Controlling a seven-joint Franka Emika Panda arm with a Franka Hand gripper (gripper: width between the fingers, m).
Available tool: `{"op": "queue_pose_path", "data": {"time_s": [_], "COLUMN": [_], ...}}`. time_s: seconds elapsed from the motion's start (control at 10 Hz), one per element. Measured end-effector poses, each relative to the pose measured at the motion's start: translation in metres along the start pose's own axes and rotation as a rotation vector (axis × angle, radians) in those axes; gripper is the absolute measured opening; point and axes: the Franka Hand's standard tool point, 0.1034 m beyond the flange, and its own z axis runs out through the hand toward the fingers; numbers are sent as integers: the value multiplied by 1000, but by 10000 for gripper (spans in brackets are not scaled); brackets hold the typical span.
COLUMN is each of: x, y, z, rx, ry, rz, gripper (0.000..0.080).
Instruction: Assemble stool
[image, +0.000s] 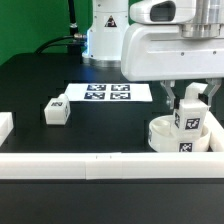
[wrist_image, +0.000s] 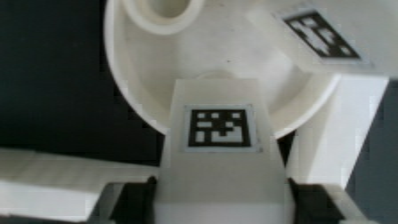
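Observation:
The round white seat (image: 162, 134) lies at the exterior view's right, close to the front rail. My gripper (image: 189, 106) is shut on a white blocky leg (image: 189, 120) and holds it upright on top of the seat. In the wrist view the tagged leg (wrist_image: 221, 130) sits between my dark fingers (wrist_image: 128, 200), over the seat disc (wrist_image: 151, 70), which shows a hole (wrist_image: 164, 10). Another tagged white piece (wrist_image: 320, 35) sits at the seat's edge. A loose leg (image: 57, 112) lies on the black table at the exterior view's left.
The marker board (image: 108, 93) lies flat at the table's middle back. A long white rail (image: 90, 166) runs along the front, and another rail end (image: 5, 126) sits at the left. The robot base (image: 105, 35) stands behind.

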Motion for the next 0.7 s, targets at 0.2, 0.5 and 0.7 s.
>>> {"op": "queue_pose_path", "data": {"time_s": [0.2,0.5,0.7], "x": [0,0,1], "y": [3,12,13], "z": [0,0,-2], "rx": [-2,-14,-13], "ry": [3,4,5], "rz": [221,477,470], "gripper": [334,334,541]}}
